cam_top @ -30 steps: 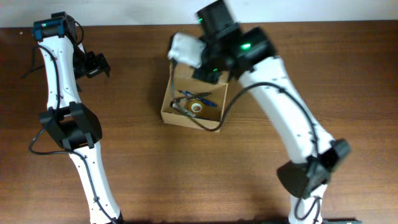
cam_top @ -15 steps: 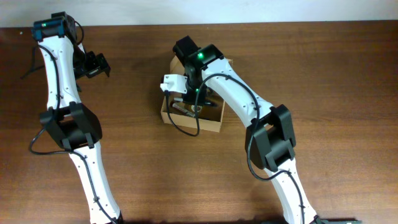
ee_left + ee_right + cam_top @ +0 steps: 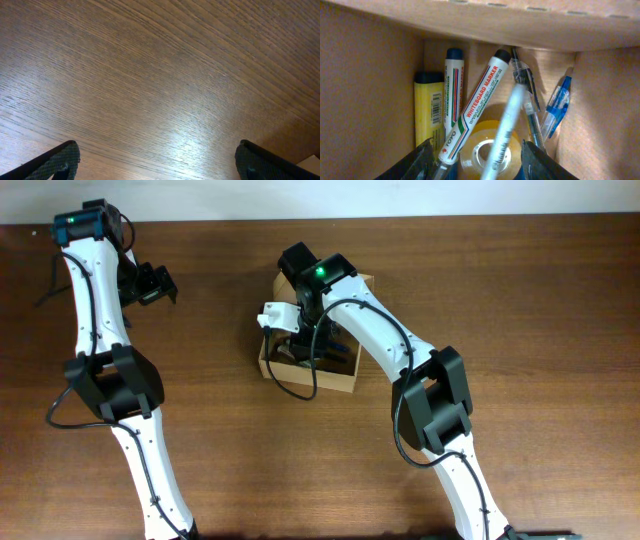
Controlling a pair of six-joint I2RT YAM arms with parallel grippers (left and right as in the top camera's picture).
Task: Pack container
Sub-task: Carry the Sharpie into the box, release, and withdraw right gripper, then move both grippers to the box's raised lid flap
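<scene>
The container [image 3: 336, 382], a small tan cardboard box, sits at the table's middle. My right gripper [image 3: 306, 340] reaches down into it. In the right wrist view, the right gripper [image 3: 477, 162] is open, just above a tape roll [image 3: 476, 150]. A blurred white pen [image 3: 507, 125] lies loose between the fingers, touching neither. Beside it in the box [image 3: 370, 90] are a whiteboard marker [image 3: 477, 102], a second marker [image 3: 453, 85], a yellow stick [image 3: 430, 110], a clear pen [image 3: 527, 95] and a blue pen [image 3: 556, 107]. My left gripper [image 3: 160, 283] stands open at the far left, over bare wood [image 3: 160, 162].
The box's hinged flap [image 3: 352, 280] stands at its far side, partly behind the right arm. The right arm's cable [image 3: 300, 380] loops over the box's near wall. Brown wooden table [image 3: 520, 310] surrounds the box.
The right arm came down from a raised pose into the box. Its gripper went from shut to open, and the white pen now lies loose between the fingers. The left arm stayed still.
</scene>
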